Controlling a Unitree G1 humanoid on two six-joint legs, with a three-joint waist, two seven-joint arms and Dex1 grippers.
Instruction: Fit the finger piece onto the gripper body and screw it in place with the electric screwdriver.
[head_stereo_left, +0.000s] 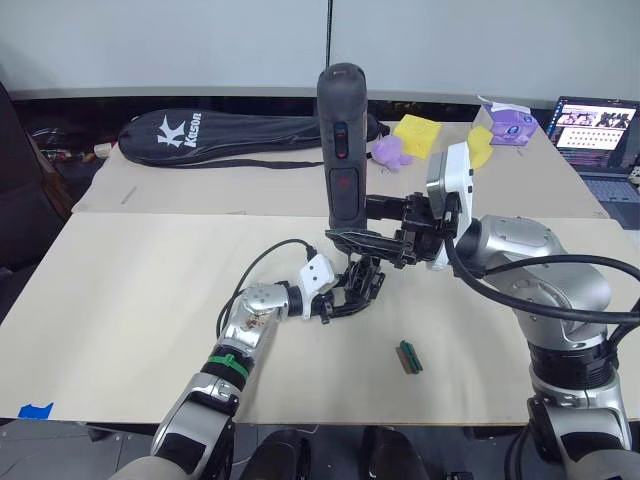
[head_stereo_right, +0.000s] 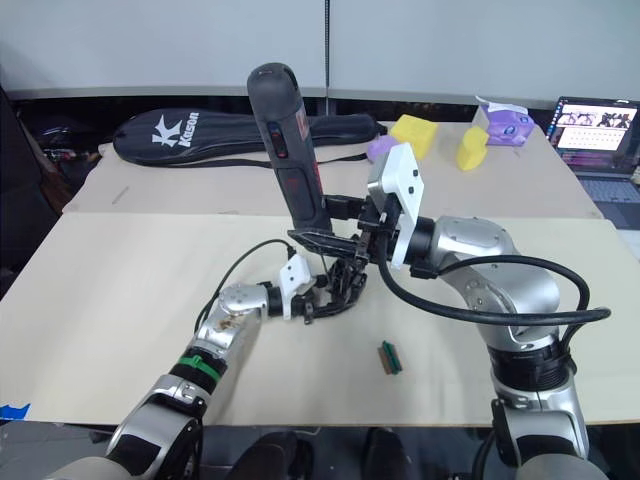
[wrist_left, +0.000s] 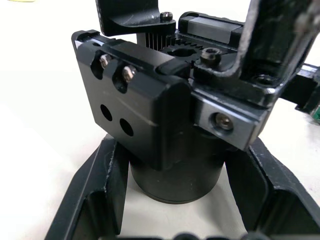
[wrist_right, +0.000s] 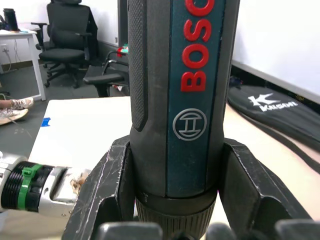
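Black metal and plastic make up the gripper body (wrist_left: 170, 115), which stands near the middle of the tabletop (head_stereo_left: 130, 300), somewhat toward its front edge. The left gripper (head_stereo_left: 345, 295) has its fingers closed around the round base, steadying it; the left wrist view shows a finger (wrist_left: 90, 200) on each flank of that base. The right gripper (head_stereo_left: 385, 235) holds the electric screwdriver (head_stereo_left: 342, 150) upright, fingers clamped on the lower barrel, directly over the gripper body. The bit itself shows below the fingers, but contact with a screw cannot be confirmed.

A black block with two screw heads showing at its upper edge sits on the body's face; whether this is the finger piece cannot be told with certainty. A small green block (head_stereo_left: 409, 357) lies loose near the front edge, to the right of the assembly. A racket bag (head_stereo_left: 200, 135) lies along the far edge.

Judgement: fitting appears done or nearly so, and the work is in the screwing stage. Driving and seating the screw remains unverified.
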